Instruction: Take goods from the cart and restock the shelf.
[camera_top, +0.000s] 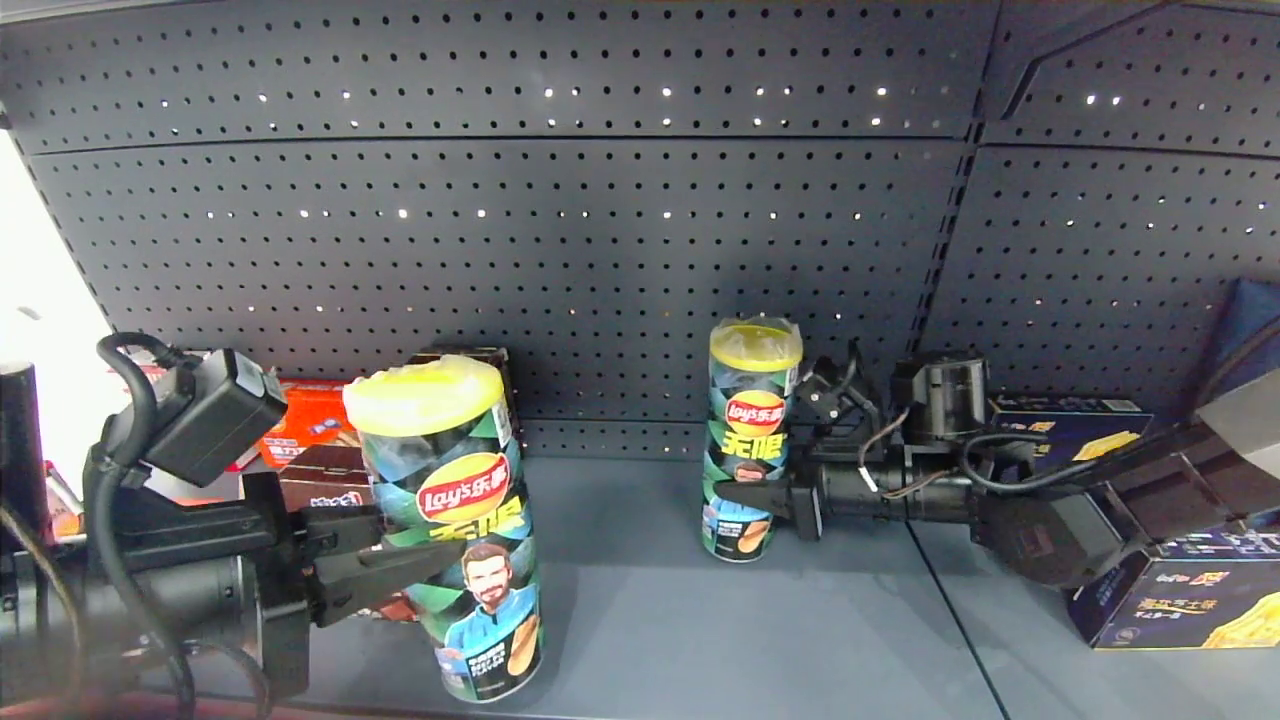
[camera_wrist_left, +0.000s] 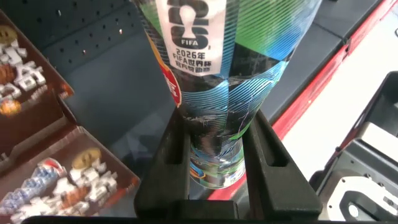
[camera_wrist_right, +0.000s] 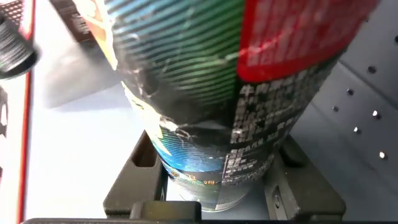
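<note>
On the shelf (camera_top: 650, 620), the left pincer (camera_top: 445, 555) pinches 1 chip can (camera_top: 480, 610), which stands upright near the front edge, just in front of brown snack boxes (camera_top: 320, 470). Further right and deeper in, the right pincer (camera_top: 735, 495) pinches a 2nd can (camera_top: 752, 420), also upright. Blue boxes (camera_top: 1180, 600) lie rightmost.

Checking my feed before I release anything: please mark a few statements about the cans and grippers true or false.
1. The left gripper is shut on the near can. True.
2. The right gripper is open and empty. False: it is shut on the far can.
3. Both cans are upright. True.
4. The blue boxes lie on the robot's left side of the shelf. False: they lie on its right side.
</note>
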